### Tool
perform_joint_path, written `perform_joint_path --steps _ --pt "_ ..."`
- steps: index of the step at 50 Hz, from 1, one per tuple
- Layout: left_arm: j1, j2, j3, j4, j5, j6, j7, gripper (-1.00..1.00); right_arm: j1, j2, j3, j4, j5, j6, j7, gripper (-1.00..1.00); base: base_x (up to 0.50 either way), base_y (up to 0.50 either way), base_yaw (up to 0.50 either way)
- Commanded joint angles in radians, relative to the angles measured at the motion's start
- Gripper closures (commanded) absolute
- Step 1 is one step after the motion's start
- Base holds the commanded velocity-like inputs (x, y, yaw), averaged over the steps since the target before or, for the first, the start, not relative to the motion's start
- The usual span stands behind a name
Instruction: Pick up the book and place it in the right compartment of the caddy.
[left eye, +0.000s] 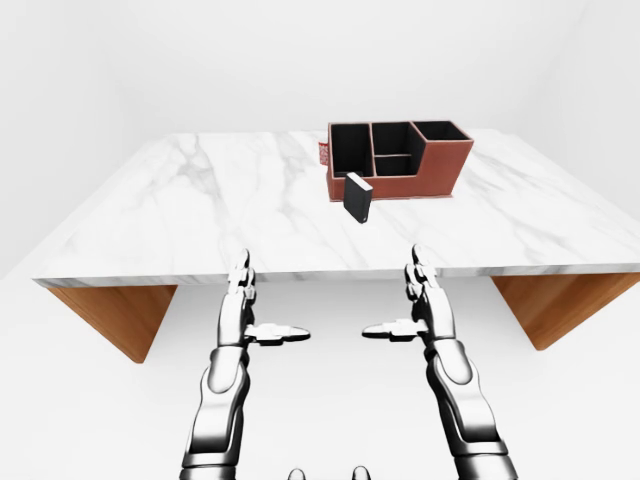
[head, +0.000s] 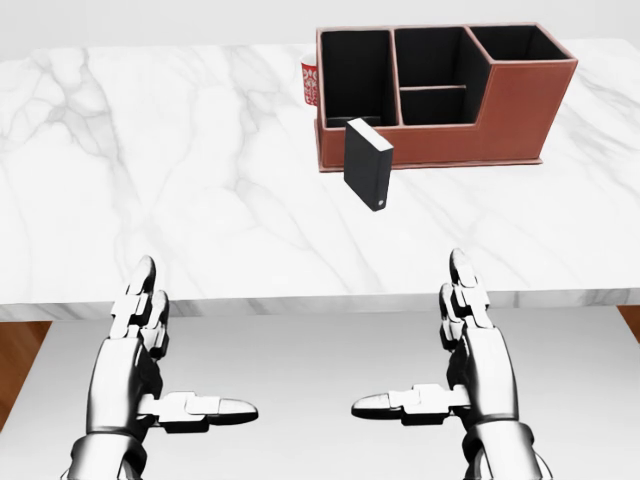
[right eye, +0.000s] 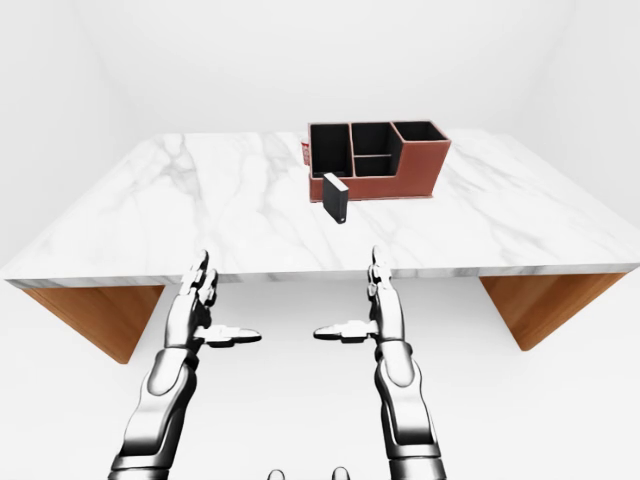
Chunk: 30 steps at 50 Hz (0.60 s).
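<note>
A black book (head: 367, 165) stands upright on the marble table (head: 180, 170), just below the left end of the reddish-brown caddy (head: 510, 110) in the head view. The caddy has black compartments: a left one, two small middle ones and a right one (head: 518, 42). My left hand (head: 165, 350) and right hand (head: 440, 350) hover below the table's near edge, both open with fingers straight and thumbs pointing inward. Neither touches anything, and the book is well above them in the view.
A red patterned object (head: 309, 84) peeks out at the caddy's left side. The table's near edge (left eye: 330, 274) runs across just above my hands, with wooden supports (left eye: 115, 315) under both ends. White floor lies below.
</note>
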Motion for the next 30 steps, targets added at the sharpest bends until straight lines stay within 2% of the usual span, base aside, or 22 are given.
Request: perform_joint_path --steps 1,3,5,8,13,18,20,22,26,27,30 --pt "0.002 0.01 0.016 -0.011 0.005 0.006 -0.021 -1.0 -0.002 -0.016 -0.028 -0.023 0.011 0.029 0.023 -1.0 0.0 0.0 0.0" --pt "0.003 0.01 0.016 -0.025 0.003 0.02 -0.021 -1.0 0.0 -0.014 -0.025 -0.005 0.008 0.015 0.027 -1.0 0.0 0.0 0.0" --pt "0.003 0.009 0.016 -0.021 0.005 0.017 -0.02 -1.0 -0.003 -0.015 -0.023 0.004 0.005 0.01 0.03 -1.0 0.0 0.0 0.0" --pt "0.002 0.008 0.013 -0.008 0.006 0.011 -0.021 -1.0 0.002 -0.014 -0.024 -0.022 0.009 0.028 0.033 -1.0 0.0 0.0 0.0" --pt "0.003 0.009 0.018 -0.005 -0.002 0.006 -0.024 -1.0 0.007 -0.012 -0.024 -0.02 0.013 0.023 0.037 -1.0 0.0 0.0 0.0" --pt "0.003 0.01 0.019 -0.007 -0.005 0.009 -0.025 -1.0 0.005 -0.01 -0.023 -0.022 0.026 0.038 0.039 -1.0 0.0 0.0 0.0" --pt "0.002 0.009 0.018 0.002 -0.002 0.0 -0.024 -1.0 0.014 -0.008 -0.016 -0.033 0.028 0.043 0.046 -1.0 0.0 -0.46 0.0" --pt "0.004 0.008 0.016 -0.002 -0.001 0.004 -0.023 -1.0 0.011 -0.009 -0.017 -0.02 0.027 0.03 0.048 -1.0 0.0 -0.5 0.0" --pt "0.007 0.007 0.013 -0.013 0.001 0.012 -0.022 -1.0 0.012 -0.009 -0.016 -0.022 0.026 0.032 0.048 -1.0 0.0 -0.5 0.0" --pt "0.006 0.007 0.011 0.0 0.003 0.004 -0.022 -1.0 0.013 -0.008 -0.014 -0.016 0.027 0.025 0.052 -1.0 0.0 -0.5 0.0" --pt "0.004 0.006 0.007 0.006 0.009 0.002 -0.021 -1.0 0.016 -0.006 -0.008 -0.016 0.026 0.024 0.057 -1.0 0.0 -0.5 0.0"
